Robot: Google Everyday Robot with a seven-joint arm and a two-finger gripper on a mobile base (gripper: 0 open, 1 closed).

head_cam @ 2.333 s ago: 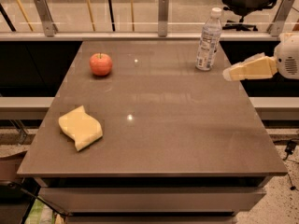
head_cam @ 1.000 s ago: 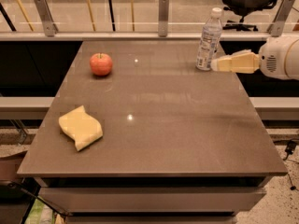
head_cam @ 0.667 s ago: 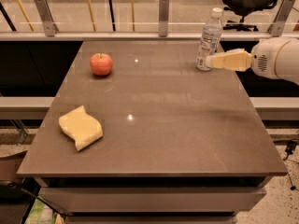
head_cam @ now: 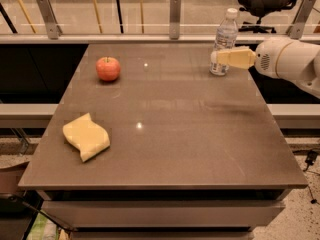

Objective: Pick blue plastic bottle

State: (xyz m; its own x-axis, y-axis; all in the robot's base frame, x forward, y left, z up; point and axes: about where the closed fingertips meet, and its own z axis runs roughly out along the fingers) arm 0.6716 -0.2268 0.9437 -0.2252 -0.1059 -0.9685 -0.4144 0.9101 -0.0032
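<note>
One gripper (head_cam: 221,58) (tan) at bottle (head_cam: 226,32)

The gripper (head_cam: 223,58), at the upper right of the view, is pale yellow and tapers to a blunt tip. Behind it the arm (head_cam: 292,59) is white, thick and rounded, with a small patch of dark dots.

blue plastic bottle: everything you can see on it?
The blue plastic bottle is small and clear with a bluish tint, white screw cap on, white label low on the body. It stands upright at the far right of the table. The gripper extends from the right and overlaps its lower half; contact cannot be confirmed.
</note>
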